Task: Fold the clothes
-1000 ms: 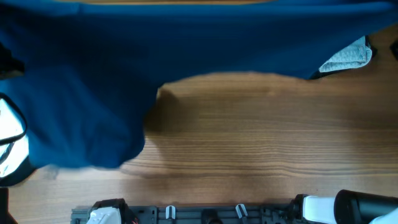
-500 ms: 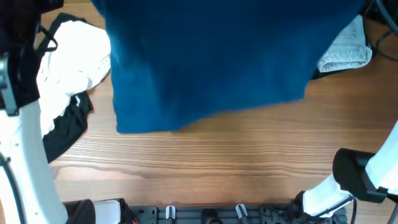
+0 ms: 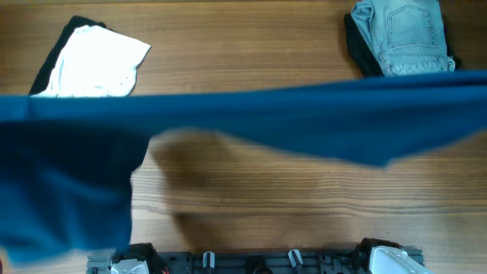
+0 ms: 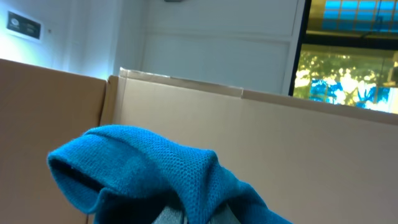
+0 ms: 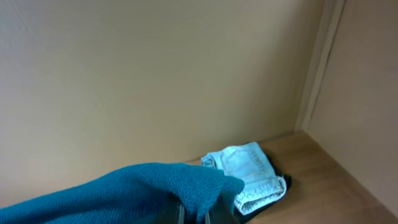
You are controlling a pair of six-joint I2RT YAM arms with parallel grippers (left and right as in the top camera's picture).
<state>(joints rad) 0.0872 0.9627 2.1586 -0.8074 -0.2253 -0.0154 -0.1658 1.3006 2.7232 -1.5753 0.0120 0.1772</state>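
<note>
Stretching across overhead view: dark-blue T-shirt (image 3: pixel 304 122), taut band held above wooden surface (image 3: pixel 304 205), left part hanging lower as broad flap. Left tool (image 4: pixel 189 218) barely visible at bottom of left wrist view, blue knit bunched directly over it, draped across fingertips; clamped on shirt. Right tool (image 5: pixel 196 214) likewise buried under fabric fold, pinching shirt (jaw gap itself hidden). Lying on surface behind: white garment (image 3: pixel 95 65) atop black one (image 3: pixel 53 57), far left; folded pale jeans (image 3: pixel 407 34), far right, well apart from both tools.
</note>
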